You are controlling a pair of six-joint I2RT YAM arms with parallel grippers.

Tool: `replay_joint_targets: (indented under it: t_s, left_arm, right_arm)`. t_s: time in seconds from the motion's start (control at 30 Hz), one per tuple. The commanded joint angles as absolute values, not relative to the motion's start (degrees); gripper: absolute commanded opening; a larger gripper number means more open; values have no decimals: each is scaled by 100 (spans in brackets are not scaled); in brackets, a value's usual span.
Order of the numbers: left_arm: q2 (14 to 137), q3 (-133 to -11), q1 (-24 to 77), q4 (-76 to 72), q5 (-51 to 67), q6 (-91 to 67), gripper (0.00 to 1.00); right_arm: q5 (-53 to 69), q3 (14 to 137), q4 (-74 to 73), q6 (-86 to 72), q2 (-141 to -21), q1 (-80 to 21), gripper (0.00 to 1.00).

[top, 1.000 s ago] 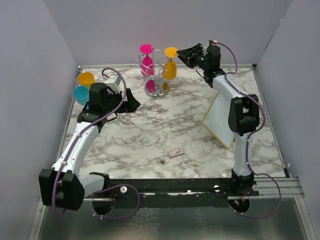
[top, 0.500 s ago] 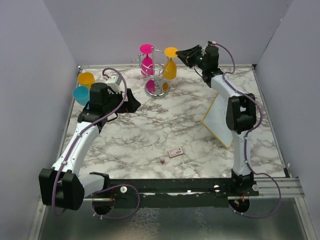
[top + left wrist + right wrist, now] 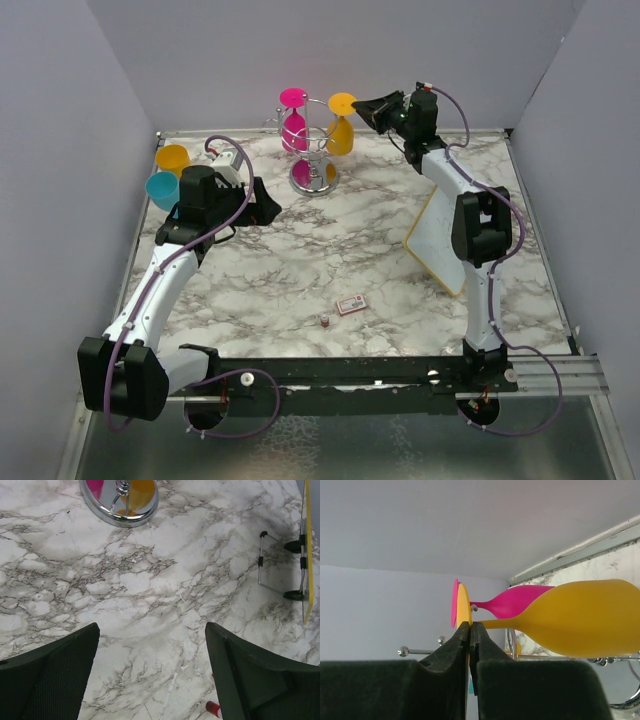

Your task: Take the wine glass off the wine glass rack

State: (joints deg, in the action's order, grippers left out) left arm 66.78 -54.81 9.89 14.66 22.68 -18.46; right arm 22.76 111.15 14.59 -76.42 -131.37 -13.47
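Observation:
The chrome wine glass rack (image 3: 313, 172) stands at the back centre of the table. An orange wine glass (image 3: 340, 138) and a pink wine glass (image 3: 295, 125) hang upside down from its top ring. My right gripper (image 3: 368, 108) is shut on the edge of the orange glass's foot. In the right wrist view the closed fingertips (image 3: 470, 626) pinch the orange foot disc, with the orange bowl (image 3: 580, 617) and pink glass (image 3: 515, 605) beyond. My left gripper (image 3: 268, 208) is open and empty high over the table (image 3: 152, 675). The rack's base (image 3: 120, 500) shows ahead of it.
An orange cup (image 3: 172, 158) and a blue cup (image 3: 162, 188) stand at the left edge. A yellow-framed whiteboard (image 3: 440, 240) leans on its stand at the right. A small card (image 3: 351, 304) and a tiny red-capped bottle (image 3: 325, 320) lie near the front. Walls enclose the table.
My right gripper has moved a little left to the orange glass's foot and closed on it. The left arm has not moved.

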Motion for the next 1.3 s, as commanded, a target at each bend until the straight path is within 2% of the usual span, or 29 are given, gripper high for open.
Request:
replay_joint_targets:
  t_s: [0.0, 0.6, 1.27]
  left_arm:
    - [6662, -5529, 1037, 1406, 2189, -1775, 89]
    - [6601, -5511, 1046, 1412, 2141, -1767, 89]
    - [6627, -5506, 1046, 1423, 2131, -1758, 89]
  right_arm:
    - [2210, 11323, 1400, -7849, -12964, -1318, 2]
    - [1865, 11631, 914, -7830, -12553, -1279, 1]
    - [1725, 11646, 761, -7753, -12707, -1063, 1]
